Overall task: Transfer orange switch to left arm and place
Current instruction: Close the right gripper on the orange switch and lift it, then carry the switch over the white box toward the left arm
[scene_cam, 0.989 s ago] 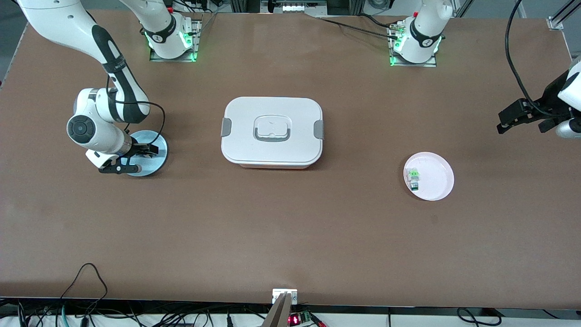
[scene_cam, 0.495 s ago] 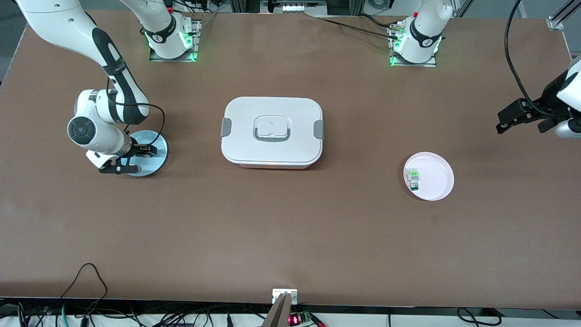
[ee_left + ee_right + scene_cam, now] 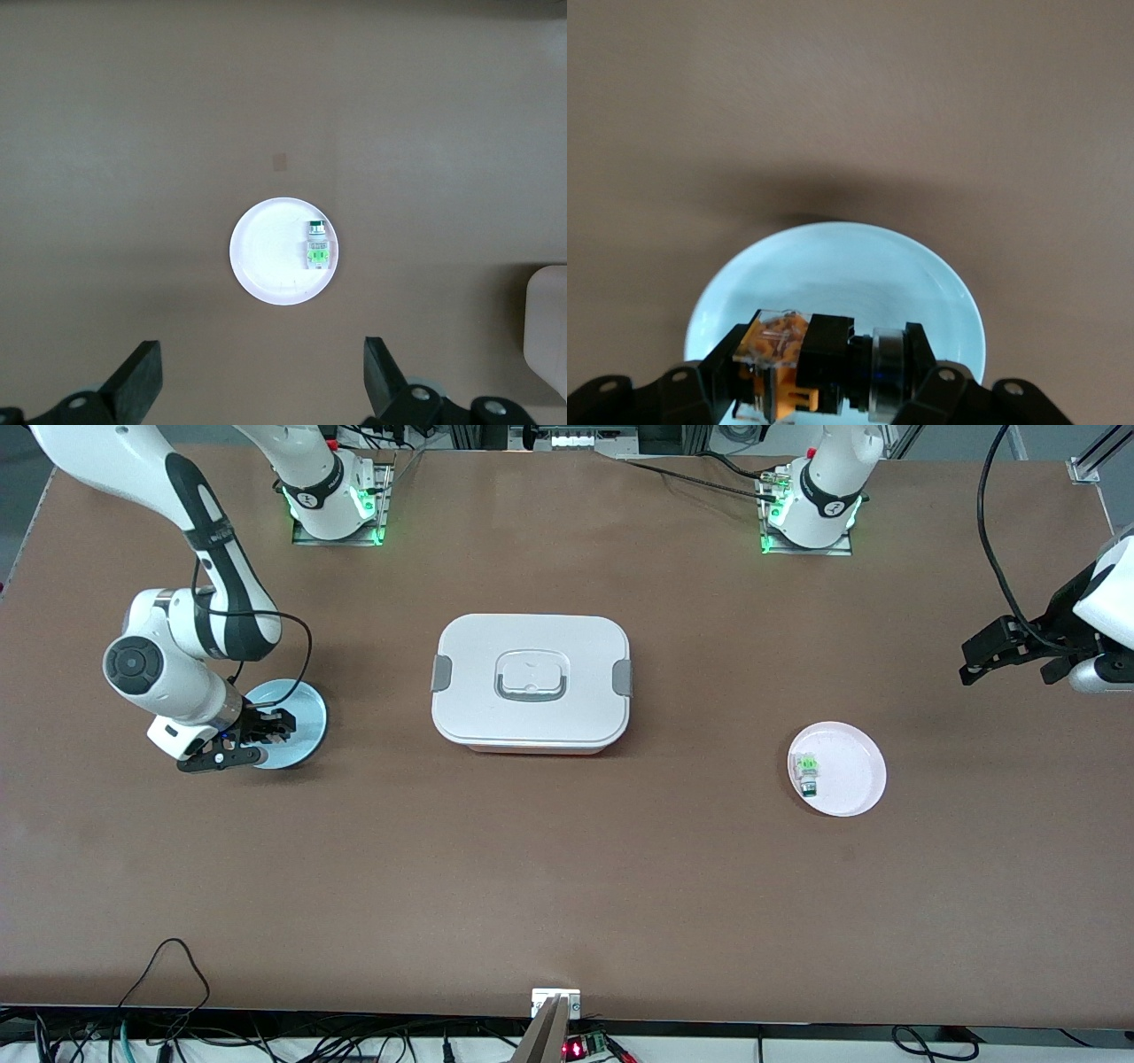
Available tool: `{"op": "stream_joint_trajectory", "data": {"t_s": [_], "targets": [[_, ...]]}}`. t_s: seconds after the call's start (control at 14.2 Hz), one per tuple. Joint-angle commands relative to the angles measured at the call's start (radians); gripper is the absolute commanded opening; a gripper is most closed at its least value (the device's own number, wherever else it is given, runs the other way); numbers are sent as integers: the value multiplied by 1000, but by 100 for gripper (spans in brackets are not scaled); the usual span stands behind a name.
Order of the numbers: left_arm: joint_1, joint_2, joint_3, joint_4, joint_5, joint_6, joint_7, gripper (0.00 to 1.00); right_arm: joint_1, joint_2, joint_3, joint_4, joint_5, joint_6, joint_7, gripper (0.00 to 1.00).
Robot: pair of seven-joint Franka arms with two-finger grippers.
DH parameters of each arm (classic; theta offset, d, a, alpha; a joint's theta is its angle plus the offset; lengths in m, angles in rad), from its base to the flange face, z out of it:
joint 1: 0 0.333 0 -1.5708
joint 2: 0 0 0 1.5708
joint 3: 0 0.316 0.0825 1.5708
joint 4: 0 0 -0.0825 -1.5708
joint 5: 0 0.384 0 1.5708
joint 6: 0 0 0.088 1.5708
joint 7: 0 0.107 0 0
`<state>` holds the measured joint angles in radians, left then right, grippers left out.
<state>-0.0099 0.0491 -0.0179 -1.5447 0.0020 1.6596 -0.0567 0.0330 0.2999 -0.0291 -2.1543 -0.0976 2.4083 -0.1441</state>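
Brown tabletop (image 3: 567, 886): right gripper (image 3: 824, 390) clamped on the small black-and-orange switch (image 3: 793, 359) over the pale blue round plate (image 3: 833, 274) near the right arm's edge, left gripper (image 3: 261, 390) waiting wide apart.

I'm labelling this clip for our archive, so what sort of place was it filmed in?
Most likely a robotics lab or test bench. Two robot arms are bolted to a bare brown table, loose cables trail along its edge, and only a few props sit on it: a white box and two small plates.
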Motion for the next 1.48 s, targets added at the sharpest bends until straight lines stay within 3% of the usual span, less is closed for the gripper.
{"op": "stream_joint_trajectory", "data": {"t_s": [0.0,0.14,0.42,0.64,1.06,1.27,1.41], "targets": [[4,9,-1,26,13,-21,-3,100,-5,-88,76,53,35,-108,-63,4],[4,9,-1,26,13,-23,-3,100,-4,-122,129,109,77,-158,-162,4],[5,9,-1,26,13,-44,-2,100,-4,-127,199,267,345,-334,-400,4],[5,9,-1,26,13,-44,-2,100,-4,-145,285,341,429,-380,-479,4],[4,9,-2,28,12,-44,0,100,-4,-171,474,450,665,-342,-480,4],[4,9,-2,28,12,-41,8,100,-4,-171,561,464,676,-235,-473,4],[1,20,-1,29,-72,-27,17,100,-2,-168,629,464,694,-117,-463,4]]}}
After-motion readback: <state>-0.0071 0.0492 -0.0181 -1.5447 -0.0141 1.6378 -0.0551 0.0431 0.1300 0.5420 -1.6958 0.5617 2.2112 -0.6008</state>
